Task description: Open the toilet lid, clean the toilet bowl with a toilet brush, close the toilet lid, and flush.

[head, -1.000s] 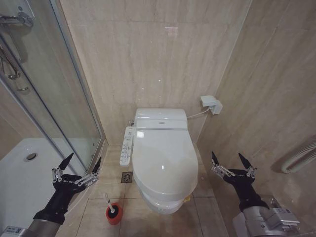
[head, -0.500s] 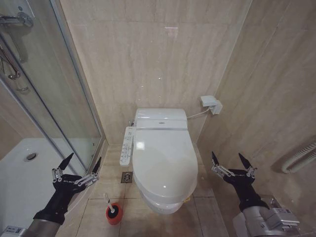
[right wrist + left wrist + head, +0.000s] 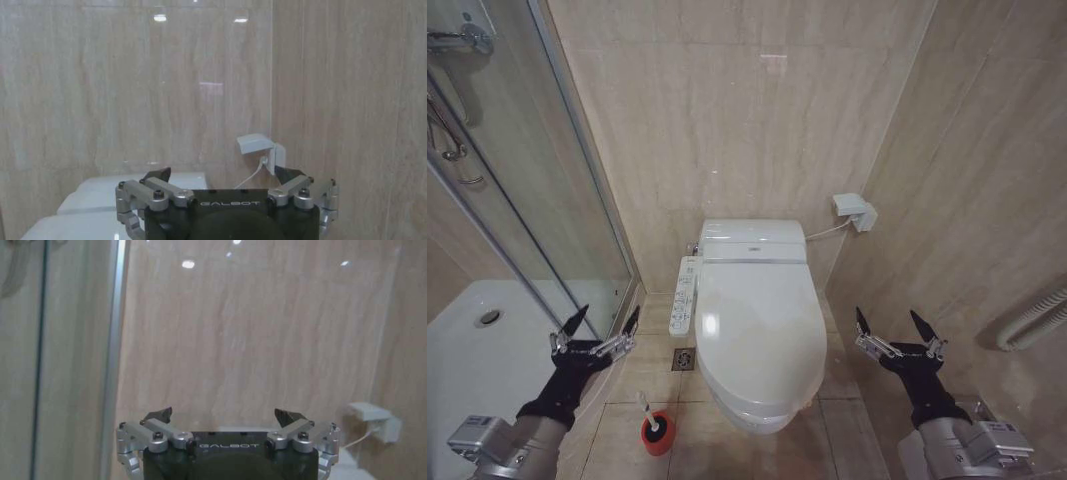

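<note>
The white toilet lid (image 3: 757,330) lies shut over the toilet bowl (image 3: 752,418), with a white button panel (image 3: 684,295) along its left side. On the floor by the bowl's front left, the toilet brush (image 3: 644,408) stands in its red cup holder (image 3: 657,433). My left gripper (image 3: 605,320) hangs open above the floor left of the toilet, over the brush. At the toilet's right, my right gripper (image 3: 890,324) is open and holds nothing. The left gripper (image 3: 223,415) and right gripper (image 3: 223,174) both face the back wall in their wrist views.
A glass shower enclosure (image 3: 547,200) with a white tray (image 3: 477,340) stands on the left. A floor drain (image 3: 684,359) sits beside the bowl. A white wall socket box (image 3: 855,212) with a cable is at the back right. Pipes (image 3: 1032,320) run along the right wall.
My left gripper has moved a little to the right, toward the toilet. The right arm and brush have stayed put; the lid has sunk a little.
</note>
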